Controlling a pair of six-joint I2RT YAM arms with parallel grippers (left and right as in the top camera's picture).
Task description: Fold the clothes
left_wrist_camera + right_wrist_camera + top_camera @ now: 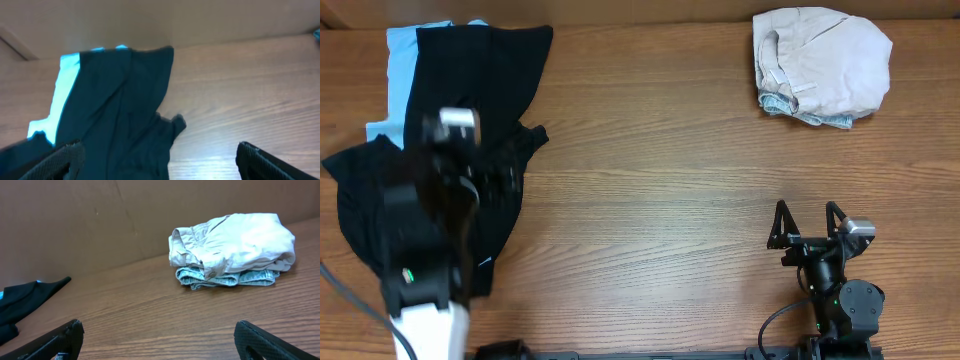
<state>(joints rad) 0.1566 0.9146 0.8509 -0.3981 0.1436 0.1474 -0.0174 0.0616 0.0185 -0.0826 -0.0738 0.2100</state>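
Observation:
A black garment [480,90] lies spread at the table's left, over a light blue garment [402,60]. My left gripper [460,160] hovers above the black cloth, blurred in the overhead view. In the left wrist view it is open [160,162] and empty, with the black garment [120,110] and the light blue one [67,85] below and ahead. Folded beige shorts [825,60] rest on folded faded denim [815,117] at the far right. My right gripper [808,222] is open and empty near the front right. In the right wrist view [160,340] the shorts [240,237] and denim [220,277] lie ahead.
A brown wall [100,220] stands along the table's far edge. Bare wooden tabletop [660,190] lies between the two piles. A corner of the black garment [25,297] shows at the left of the right wrist view.

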